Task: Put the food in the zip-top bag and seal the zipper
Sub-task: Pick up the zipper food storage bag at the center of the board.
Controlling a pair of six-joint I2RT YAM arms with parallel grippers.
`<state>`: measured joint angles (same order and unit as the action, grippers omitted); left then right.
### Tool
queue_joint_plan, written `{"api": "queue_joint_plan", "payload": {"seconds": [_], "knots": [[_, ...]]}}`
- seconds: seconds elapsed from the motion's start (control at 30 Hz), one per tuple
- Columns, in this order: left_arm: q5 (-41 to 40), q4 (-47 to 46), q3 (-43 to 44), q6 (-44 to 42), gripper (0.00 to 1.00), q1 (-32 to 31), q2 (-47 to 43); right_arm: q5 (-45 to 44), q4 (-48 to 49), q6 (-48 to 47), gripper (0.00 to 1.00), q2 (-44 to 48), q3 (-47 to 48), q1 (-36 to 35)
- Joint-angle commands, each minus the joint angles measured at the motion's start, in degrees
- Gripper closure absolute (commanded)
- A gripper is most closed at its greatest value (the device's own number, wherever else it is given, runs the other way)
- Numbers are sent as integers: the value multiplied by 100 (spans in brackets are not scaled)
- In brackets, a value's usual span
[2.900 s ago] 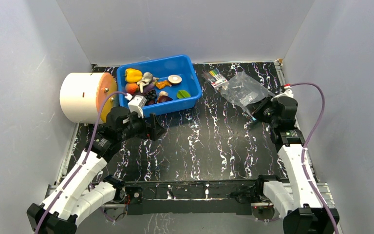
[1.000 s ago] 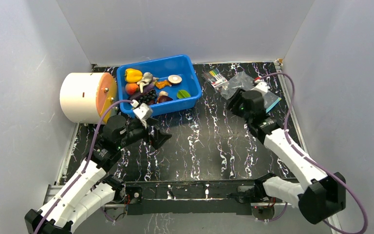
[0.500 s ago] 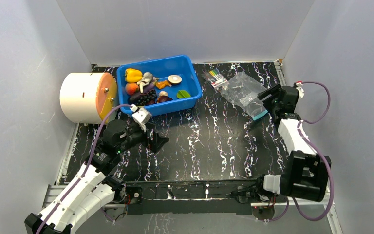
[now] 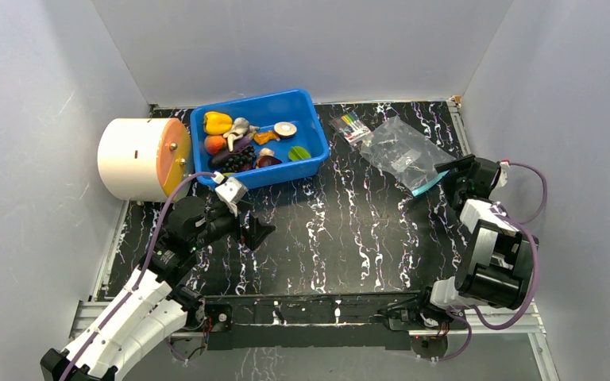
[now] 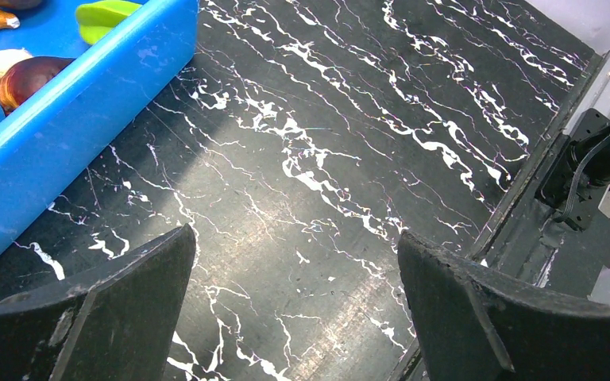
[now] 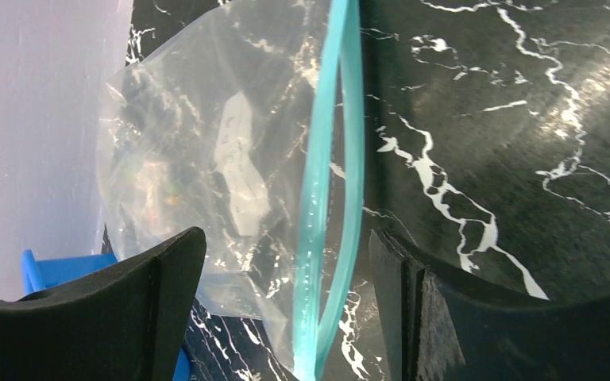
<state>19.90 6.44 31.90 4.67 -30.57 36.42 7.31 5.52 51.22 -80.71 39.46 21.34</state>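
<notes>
The food (image 4: 238, 143) lies in a blue bin (image 4: 310, 111) at the back: yellow pepper (image 4: 218, 122), orange fruit (image 4: 215, 144), dark grapes (image 4: 238, 161), green slice (image 4: 299, 152). The clear zip-top bag (image 4: 397, 147) lies flat at the right, with its teal zipper (image 4: 427, 188) at its near end. My right gripper (image 4: 447, 181) is open at that end. In the right wrist view the zipper (image 6: 330, 182) runs between the fingers (image 6: 445, 309), its two strips parted, nothing pinched. My left gripper (image 4: 260, 222) stands open over bare table near the bin (image 5: 87, 103).
A packet of coloured markers (image 4: 353, 125) lies behind the bag. A white drum with an orange face (image 4: 139, 159) sits left of the bin. Grey walls close in the table on three sides. A metal rail (image 4: 326, 302) runs along the near edge.
My right arm has shifted slightly right and come down at the bag's near end, its jaws widening around the zipper end. The left arm has barely moved.
</notes>
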Motion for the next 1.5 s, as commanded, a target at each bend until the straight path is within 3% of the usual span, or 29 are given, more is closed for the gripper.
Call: {"api": "queue_joint_plan", "payload": {"seconds": [0.0, 0.43, 0.67, 0.8, 1.1, 1.47], "knots": [[5, -125, -8, -88, 2, -20, -52, 168, 723, 241, 25, -67, -116, 139], [67, -126, -40, -119, 2, -21, -66, 1247, 2083, 450, 41, -766, -436, 186], [126, -158, -56, -133, 2, -26, -49, 1664, 2491, 305, 82, -877, -528, 186], [148, -160, -69, -143, 2, -28, -48, 1857, 2584, 193, 100, -800, -589, 188], [75, -123, -75, -174, 2, -26, -98, 1726, 1903, -191, 100, 145, -627, 186], [141, -126, -44, -143, 2, -25, -7, 1159, -192, -1109, 100, 1687, 110, 79]]}}
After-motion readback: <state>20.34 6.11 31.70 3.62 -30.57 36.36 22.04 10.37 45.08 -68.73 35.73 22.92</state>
